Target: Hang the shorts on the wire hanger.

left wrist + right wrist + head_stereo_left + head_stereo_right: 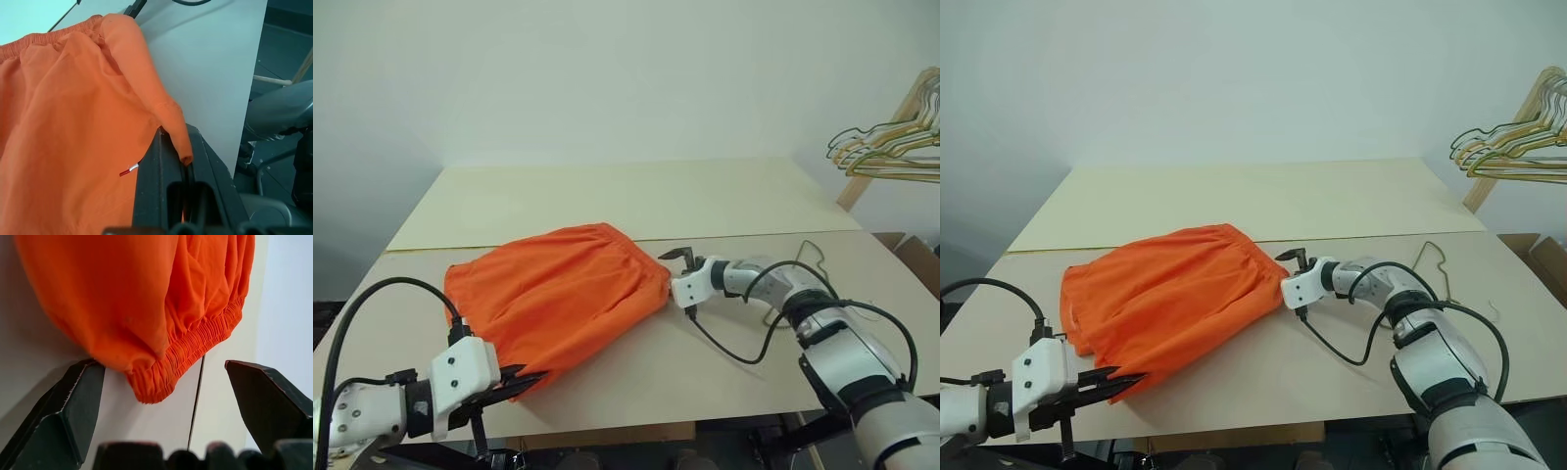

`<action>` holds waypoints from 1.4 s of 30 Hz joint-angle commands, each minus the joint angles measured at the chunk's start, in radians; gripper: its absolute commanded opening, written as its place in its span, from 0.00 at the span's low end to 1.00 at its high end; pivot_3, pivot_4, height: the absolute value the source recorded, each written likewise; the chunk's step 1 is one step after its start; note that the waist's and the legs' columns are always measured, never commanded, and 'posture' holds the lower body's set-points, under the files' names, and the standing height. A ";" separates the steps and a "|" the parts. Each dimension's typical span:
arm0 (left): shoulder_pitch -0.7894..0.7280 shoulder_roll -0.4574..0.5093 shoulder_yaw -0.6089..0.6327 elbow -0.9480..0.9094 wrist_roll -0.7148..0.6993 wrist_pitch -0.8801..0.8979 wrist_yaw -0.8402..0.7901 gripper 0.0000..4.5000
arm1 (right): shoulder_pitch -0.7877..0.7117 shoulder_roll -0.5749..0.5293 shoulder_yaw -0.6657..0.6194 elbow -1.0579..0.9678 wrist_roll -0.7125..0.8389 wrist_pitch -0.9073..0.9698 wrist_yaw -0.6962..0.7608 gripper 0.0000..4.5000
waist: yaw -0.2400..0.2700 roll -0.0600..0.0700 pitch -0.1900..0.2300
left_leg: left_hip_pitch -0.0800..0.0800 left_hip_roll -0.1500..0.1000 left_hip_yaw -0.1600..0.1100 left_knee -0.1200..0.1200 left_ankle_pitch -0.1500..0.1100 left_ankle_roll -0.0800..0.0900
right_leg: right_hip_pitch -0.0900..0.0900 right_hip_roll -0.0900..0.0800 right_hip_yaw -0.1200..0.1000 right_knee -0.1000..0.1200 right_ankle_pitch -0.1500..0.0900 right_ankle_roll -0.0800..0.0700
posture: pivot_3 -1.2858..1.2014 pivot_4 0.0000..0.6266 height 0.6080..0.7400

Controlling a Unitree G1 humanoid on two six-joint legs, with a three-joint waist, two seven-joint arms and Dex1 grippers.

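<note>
Pinching crumpled orange shorts hem in left gripper jaws, right gripper jaws spread at gathered waistband

Most of the wire hanger is hidden behind the right arm, just its hook end poking out beyond the right forearm. Shorts run off the frame edge beside the left end effector.
</note>
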 commanded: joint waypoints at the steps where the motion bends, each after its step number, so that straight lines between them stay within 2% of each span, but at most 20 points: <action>1: 0.000 -0.002 0.042 -0.021 -0.020 -0.019 -0.010 0.00 | -0.051 0.015 0.003 0.031 -0.002 0.005 -0.025 0.92 | -0.001 0.000 0.000 | 0.000 0.000 0.000 0.000 0.000 0.000 | 0.000 0.000 0.000 0.000 0.000 0.000 | 0.62 0.00 1.00; 3: 0.008 -0.002 0.048 -0.018 -0.017 -0.024 -0.018 0.00 | -0.060 0.022 0.014 0.047 -0.012 0.001 -0.026 0.81 | -0.001 0.000 0.000 | 0.000 0.000 0.000 0.000 0.000 0.000 | 0.000 0.000 0.000 0.000 0.000 0.000 | 0.62 0.00 1.00; 6: 0.022 -0.005 0.056 -0.014 -0.012 -0.030 -0.028 0.00 | -0.067 0.030 0.026 0.060 -0.025 0.002 -0.044 0.55 | -0.001 0.000 0.000 | 0.001 0.000 0.000 -0.001 0.000 0.000 | 0.000 0.001 0.000 0.000 0.000 0.000 | 0.62 0.00 1.00; 9: 0.029 -0.007 0.054 -0.004 -0.002 -0.041 -0.037 0.00 | -0.070 0.036 0.028 0.068 -0.028 -0.001 -0.053 0.34 | -0.003 0.001 0.000 | 0.001 0.000 0.000 -0.001 0.000 0.000 | 0.000 0.001 0.000 0.000 0.000 -0.001 | 0.61 0.00 1.00; 13: 0.029 -0.005 0.044 0.017 0.015 -0.056 -0.041 0.00 | -0.074 0.039 0.032 0.073 -0.040 0.001 -0.059 0.01 | -0.003 0.001 0.000 | 0.001 0.000 0.000 -0.001 0.000 0.000 | 0.000 0.001 0.000 0.001 0.000 -0.001 | 0.61 0.00 1.00; 21: -0.115 0.018 -0.097 0.146 0.126 -0.115 -0.013 0.00 | -0.069 -0.029 0.043 0.059 -0.086 0.061 -0.099 0.01 | 0.001 0.002 0.001 | 0.001 -0.001 -0.001 -0.002 0.000 0.000 | 0.000 0.001 0.000 0.001 -0.001 -0.001 | 0.59 0.00 1.00; 25: -0.231 0.033 -0.181 0.244 0.174 -0.172 -0.033 0.00 | -0.037 -0.134 0.039 0.017 -0.090 0.053 -0.102 0.01 | 0.001 0.002 0.001 | 0.001 -0.001 -0.001 -0.002 0.003 -0.005 | 0.000 0.000 -0.001 0.000 -0.001 -0.001 | 0.58 0.00 1.00; 28: -0.302 0.055 -0.223 0.313 0.200 -0.219 -0.058 0.00 | 0.032 -0.232 0.002 -0.067 -0.028 0.014 -0.032 0.01 | -0.008 0.002 0.001 | 0.000 -0.001 -0.001 -0.002 0.002 -0.004 | -0.001 0.000 -0.001 0.000 -0.001 -0.001 | 0.56 0.00 1.00; 31: -0.331 0.072 -0.226 0.349 0.175 -0.240 -0.095 0.00 | 0.144 -0.326 -0.040 -0.231 0.063 0.005 0.081 0.01 | -0.019 0.002 0.002 | -0.001 0.000 -0.001 -0.002 -0.001 0.002 | -0.001 0.000 -0.001 -0.001 -0.001 -0.001 | 0.55 0.00 1.00; 34: -0.300 0.121 -0.185 0.389 0.151 -0.283 -0.188 0.00 | 0.327 -0.431 -0.085 -0.520 0.203 0.071 0.247 0.01 | -0.034 0.002 0.002 | -0.001 0.002 0.000 -0.002 -0.002 0.004 | -0.001 0.000 -0.001 -0.001 -0.001 -0.001 | 0.55 0.00 1.00; 38: -0.212 0.196 -0.115 0.449 0.170 -0.368 -0.300 0.00 | 0.544 -0.505 -0.153 -0.907 0.326 0.269 0.382 0.01 | -0.050 0.003 0.003 | 0.001 0.003 0.002 -0.001 -0.003 0.006 | 0.000 0.000 0.001 0.000 -0.001 -0.001 | 0.54 0.00 1.00; 42: -0.148 0.238 -0.052 0.532 0.215 -0.460 -0.355 0.00 | 0.680 -0.536 -0.194 -1.197 0.365 0.489 0.500 0.01 | -0.047 0.002 0.004 | 0.003 0.004 0.002 -0.001 -0.003 0.006 | 0.002 0.001 0.000 0.000 -0.001 0.000 | 0.54 0.00 1.00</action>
